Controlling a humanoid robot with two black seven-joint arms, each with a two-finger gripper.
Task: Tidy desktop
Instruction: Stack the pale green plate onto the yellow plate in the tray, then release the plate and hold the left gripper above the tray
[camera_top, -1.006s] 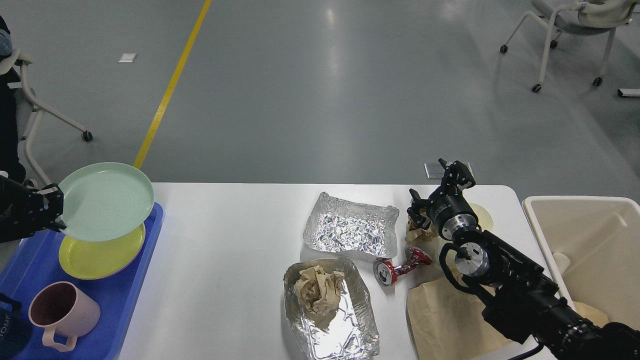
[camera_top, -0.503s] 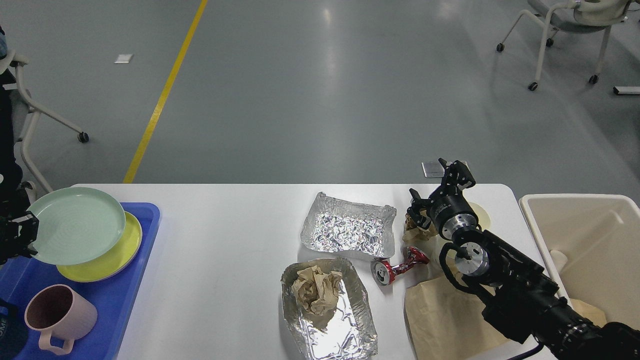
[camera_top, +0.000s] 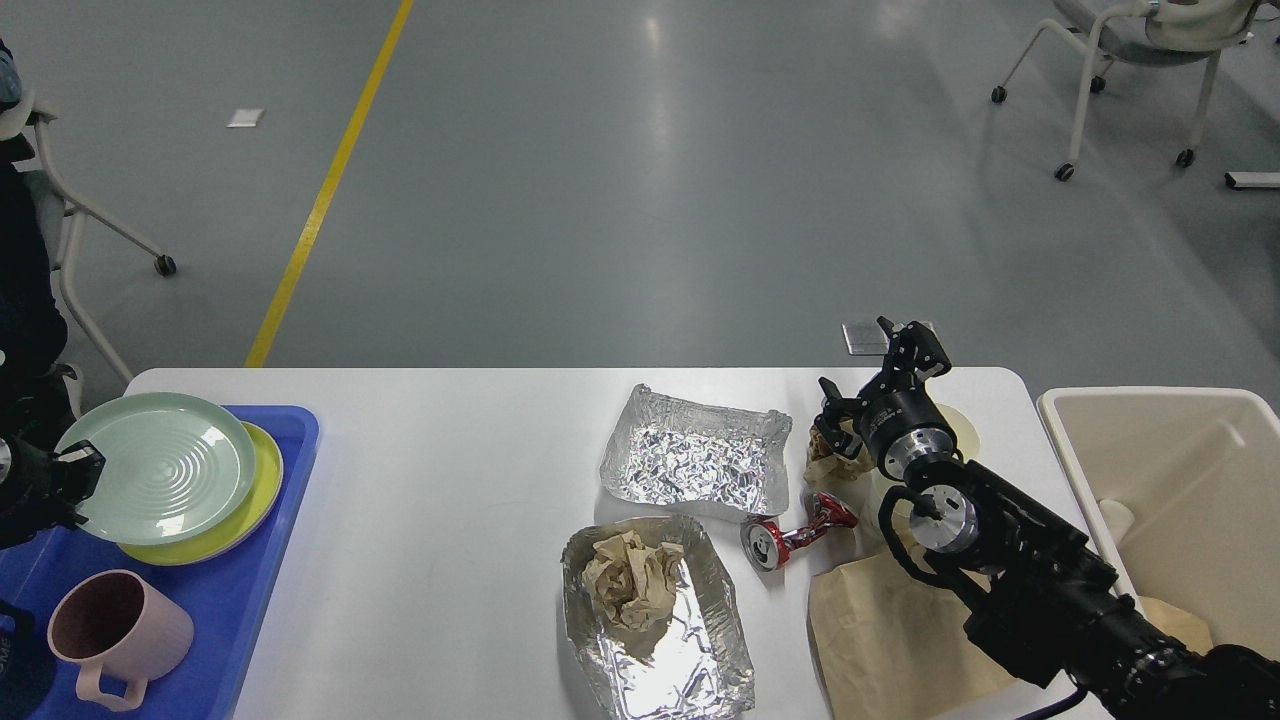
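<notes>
The desktop (camera_top: 450, 470) fills the lower half of the head view, white and glossy, its far edge against grey floor. Litter sits right of centre: an empty foil tray (camera_top: 692, 462), a second foil tray (camera_top: 660, 625) nearer the robot with crumpled brown paper (camera_top: 630, 578) in it, a crushed red can (camera_top: 795, 535) just beside both, a flat brown paper sheet (camera_top: 880, 630) at the near right, and a paper wad (camera_top: 828, 460) by the far right. A beige bin (camera_top: 1180, 500) stands off the right end. At the left end a blue tray (camera_top: 240, 600) carries a pink mug (camera_top: 115, 630) and a yellow plate (camera_top: 225, 530) with a green plate (camera_top: 160, 465) held above it, off to one side. The left gripper (camera_top: 70, 480) pinches the green plate's left rim. The right gripper (camera_top: 875, 375) hangs above the paper wad, fingers spread, holding nothing. Step in hand, by my reading: stacking the green plate onto the yellow one; it is still held in the air, not yet seated. Next move likely calls for lining the green plate up and lowering it onto the yellow one, then letting go of the rim and drawing the left arm clear without dragging the stack; the litter then needs moving to the bin.
</notes>
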